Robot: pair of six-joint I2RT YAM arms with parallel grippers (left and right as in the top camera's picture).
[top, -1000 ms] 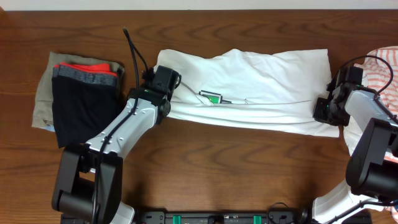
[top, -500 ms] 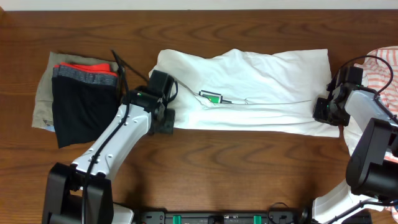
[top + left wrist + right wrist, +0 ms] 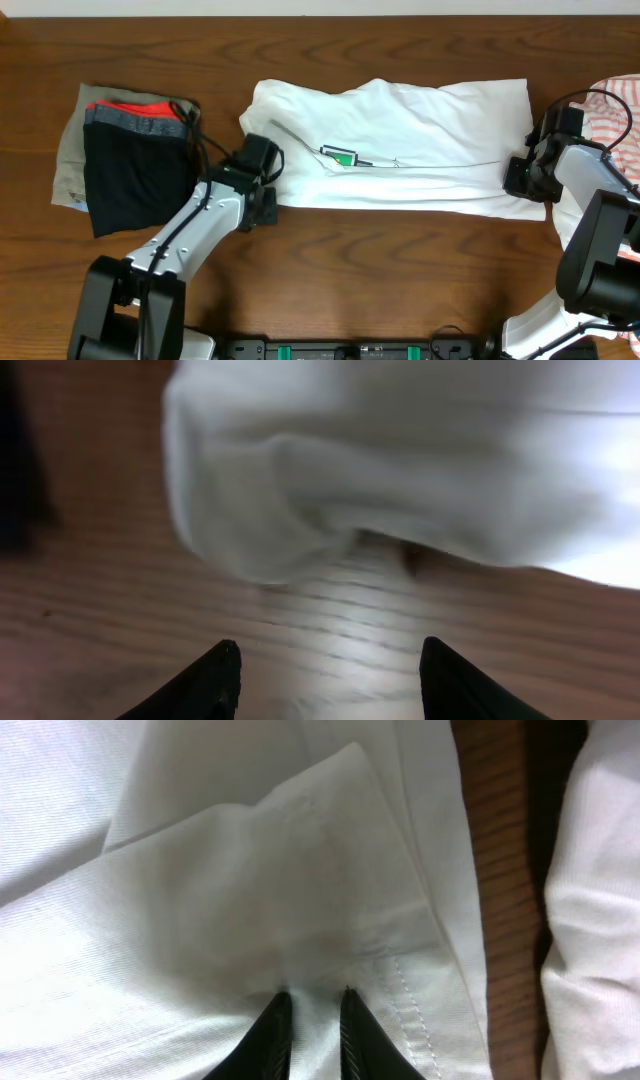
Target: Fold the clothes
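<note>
White shirt (image 3: 420,150): likely soft, limp, best held by corners. Right gripper (image 3: 315,994) is slightly open at three-o'clock hem; left gripper (image 3: 330,646) gapes empty at eight-o'clock.

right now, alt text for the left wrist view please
The left hand is open, its two dark fingertips low in the frame over the wooden table. Just ahead lies the rumpled edge of the white shirt, not gripped.
</note>
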